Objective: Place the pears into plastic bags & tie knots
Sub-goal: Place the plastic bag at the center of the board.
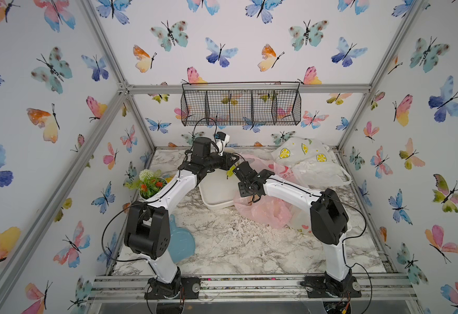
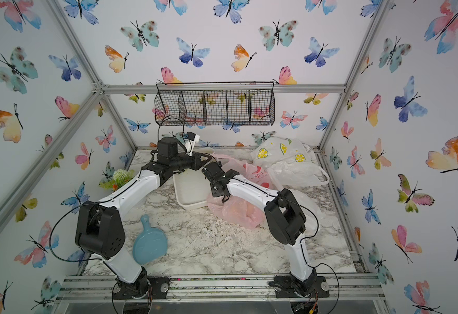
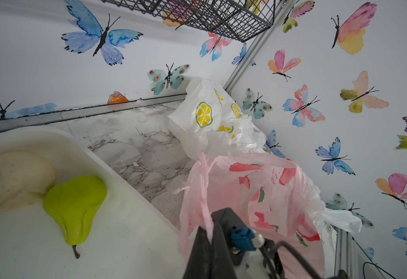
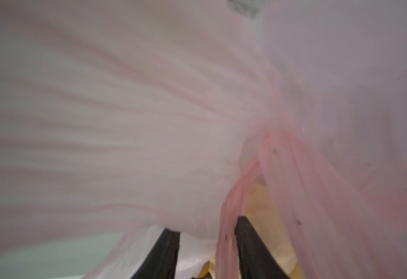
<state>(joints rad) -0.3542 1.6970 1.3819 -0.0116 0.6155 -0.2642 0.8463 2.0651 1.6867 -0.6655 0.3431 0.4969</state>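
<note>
Right of the table's (image 1: 222,244) centre slumps the pink bag (image 1: 263,212); the right gripper (image 4: 206,224), parted around one handle strand, could lose it before pinching. Beyond, the left gripper (image 3: 209,224) clenches another handle and may tear it by overpulling; the green pear (image 3: 75,207) lies in the white tray (image 3: 130,241).

top views: high, looking down, whole table (image 1: 222,244) | wrist views: both close on pink bag (image 3: 258,193)
</note>
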